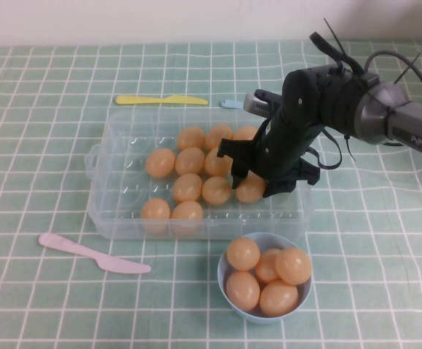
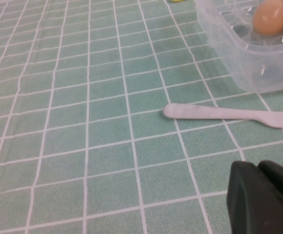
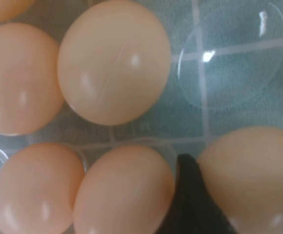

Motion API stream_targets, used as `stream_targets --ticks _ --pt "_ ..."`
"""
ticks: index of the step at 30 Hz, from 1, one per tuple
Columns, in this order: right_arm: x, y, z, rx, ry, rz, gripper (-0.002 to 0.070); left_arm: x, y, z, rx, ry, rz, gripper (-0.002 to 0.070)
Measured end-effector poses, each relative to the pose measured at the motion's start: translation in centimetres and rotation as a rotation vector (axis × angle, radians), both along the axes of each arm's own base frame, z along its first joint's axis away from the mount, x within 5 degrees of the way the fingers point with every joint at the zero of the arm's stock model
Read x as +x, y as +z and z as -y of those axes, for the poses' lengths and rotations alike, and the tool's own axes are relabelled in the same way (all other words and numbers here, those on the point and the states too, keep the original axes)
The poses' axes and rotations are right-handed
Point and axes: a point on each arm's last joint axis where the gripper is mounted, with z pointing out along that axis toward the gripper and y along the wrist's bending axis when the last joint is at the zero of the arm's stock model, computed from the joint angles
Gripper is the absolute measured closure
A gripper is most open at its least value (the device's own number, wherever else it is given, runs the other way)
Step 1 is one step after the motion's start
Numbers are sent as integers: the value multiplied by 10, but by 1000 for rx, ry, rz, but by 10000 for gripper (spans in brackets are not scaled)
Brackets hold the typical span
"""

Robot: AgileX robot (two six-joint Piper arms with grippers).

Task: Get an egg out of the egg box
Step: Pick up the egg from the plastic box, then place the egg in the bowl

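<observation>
Green-and-white checked cloth covers the counter (image 1: 44, 109). At centre stands the egg box (image 1: 116, 211), a clear plastic tray holding about ten orange-tan eggs. The right gripper (image 1: 258, 187) reaches down into the box at its right end, its dark fingers (image 3: 188, 204) apart and straddling the egg (image 1: 250, 190); in the right wrist view one finger sits between this egg and its neighbour. Just in front of the box, a light-blue bowl (image 1: 225, 287) contains five more eggs. A pink plastic knife (image 1: 91, 253) lies near the box's front left corner, a yellow knife (image 1: 160, 100) behind it. The left gripper (image 2: 263, 197) hovers well above bare cloth near the pink knife; its fingers are shut on nothing.
</observation>
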Motion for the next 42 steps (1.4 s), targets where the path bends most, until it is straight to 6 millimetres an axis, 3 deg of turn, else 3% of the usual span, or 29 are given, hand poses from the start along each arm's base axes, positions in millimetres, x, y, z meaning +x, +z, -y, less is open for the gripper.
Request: stream_targets --ticks 11,14,18,22,26,34,42 --pt "-2 5 1 -12 44 5 295 0 0 0 0 0 0 678" --pt "-6 21 5 -23 66 30 295 0 0 0 0 0 0 678" --pt "-16 63 12 -38 128 133 295 0 0 0 0 0 0 678" --pt "-40 107 16 -84 234 214 295 0 0 0 0 0 0 678" --pt "-74 125 19 -130 360 232 295 0 0 0 0 0 0 678" --pt "-139 130 31 -163 669 260 295 0 0 0 0 0 0 678" --pt "-169 115 21 -100 962 252 295 0 0 0 0 0 0 678"
